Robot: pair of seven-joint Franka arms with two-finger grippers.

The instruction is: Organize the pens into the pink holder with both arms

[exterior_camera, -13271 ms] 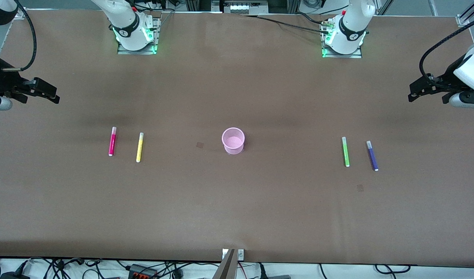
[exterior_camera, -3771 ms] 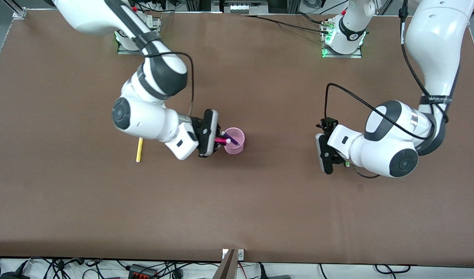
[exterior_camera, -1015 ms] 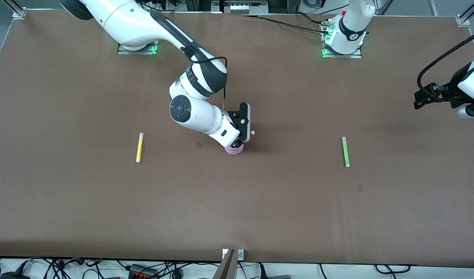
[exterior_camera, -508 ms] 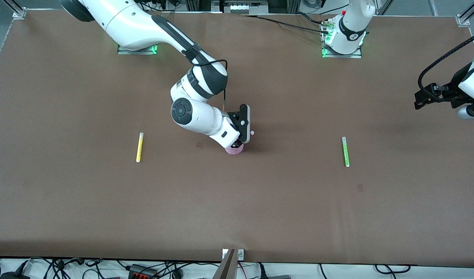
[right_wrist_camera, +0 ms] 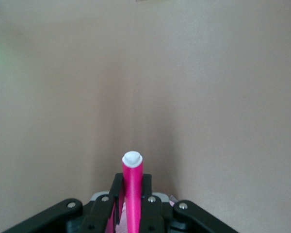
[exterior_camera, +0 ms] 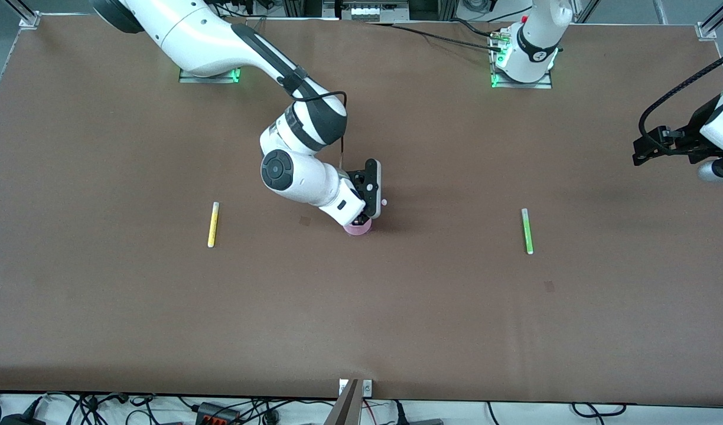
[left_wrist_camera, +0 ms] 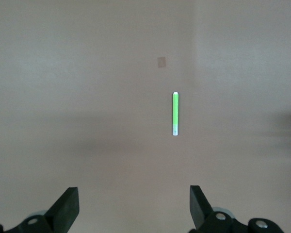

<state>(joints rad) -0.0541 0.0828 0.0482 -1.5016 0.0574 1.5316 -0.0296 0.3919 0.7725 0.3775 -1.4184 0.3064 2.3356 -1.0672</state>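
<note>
1. Hardly anything has moved in the last half second: the white right arm's black two-finger gripper [exterior_camera: 368, 208] stays over the small translucent pale-pink holder [exterior_camera: 358, 227], fingers clamped on the slim magenta pen [right_wrist_camera: 132, 191].
2. Waiting at its table end, the left gripper [left_wrist_camera: 135, 208] is spread apart.
3. Yellow pen [exterior_camera: 212, 224] and light-green pen [exterior_camera: 526, 231] lie unmoved on the table.

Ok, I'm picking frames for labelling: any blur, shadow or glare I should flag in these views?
Front view: sharp, even light; the right gripper casts a soft shadow beside the pale-pink plastic cup. Left wrist view: slim light-green marker pen crisp, a smeared dark streak at one edge. Right wrist view: magenta marker pen slightly soft, green tint in one corner.
</note>
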